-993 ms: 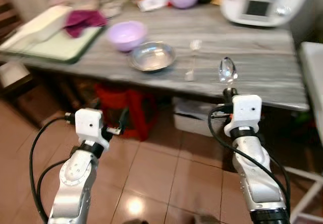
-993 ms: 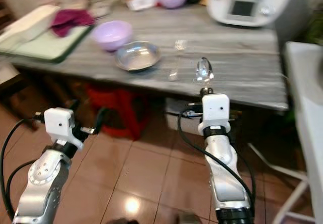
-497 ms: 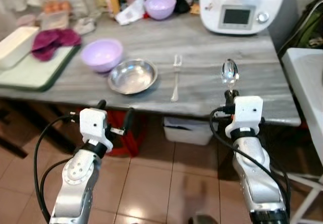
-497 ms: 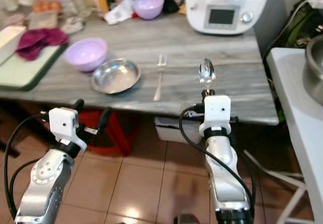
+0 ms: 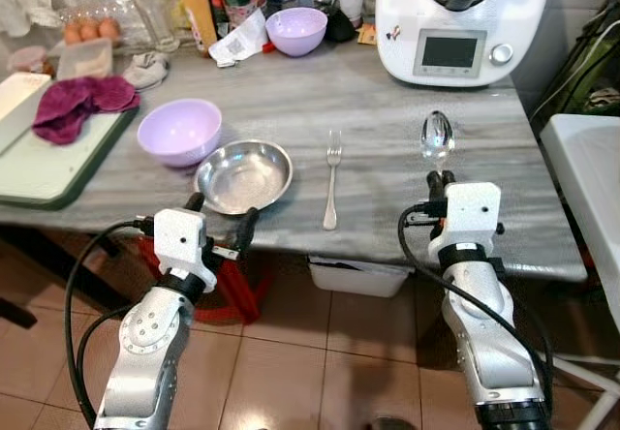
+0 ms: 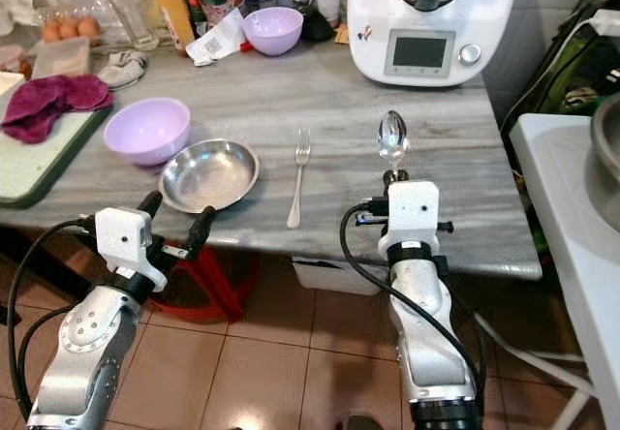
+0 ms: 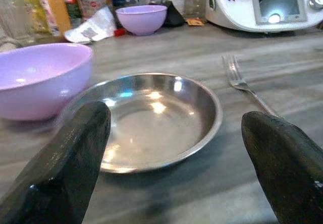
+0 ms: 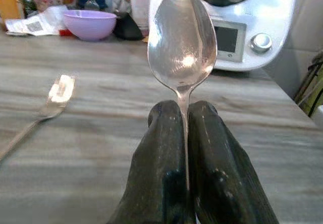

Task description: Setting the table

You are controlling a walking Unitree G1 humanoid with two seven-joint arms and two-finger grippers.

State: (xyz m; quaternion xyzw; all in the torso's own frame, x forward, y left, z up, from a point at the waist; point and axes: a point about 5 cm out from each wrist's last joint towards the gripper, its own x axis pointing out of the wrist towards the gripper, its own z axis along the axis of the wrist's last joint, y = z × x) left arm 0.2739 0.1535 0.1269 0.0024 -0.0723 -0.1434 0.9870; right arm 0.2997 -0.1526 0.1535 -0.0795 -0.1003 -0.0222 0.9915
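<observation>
Holding the spoon (image 8: 182, 37) upright by its handle above the bench (image 5: 484, 159) edge, the right tool (image 8: 182, 128) is clamped shut. Metal plate (image 5: 243, 175) and fork (image 5: 331, 183) already lie placed; spoon remains. Left tool (image 5: 220, 227) hangs spread, empty.

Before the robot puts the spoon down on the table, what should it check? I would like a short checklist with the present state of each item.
1. Spoon held firmly: ok. The right gripper has its fingers shut on the handle, bowl pointing up.
2. Free spot on the grey table to the right of the fork: ok, bare surface there.
3. Steel plate in place left of the fork: ok.
4. Left gripper out of the way: ok, open, at the table edge in front of the plate, holding nothing.
5. Room away from the white kitchen machine: ok, it stands at the back.
6. Height of the spoon above the table: cannot tell.
</observation>
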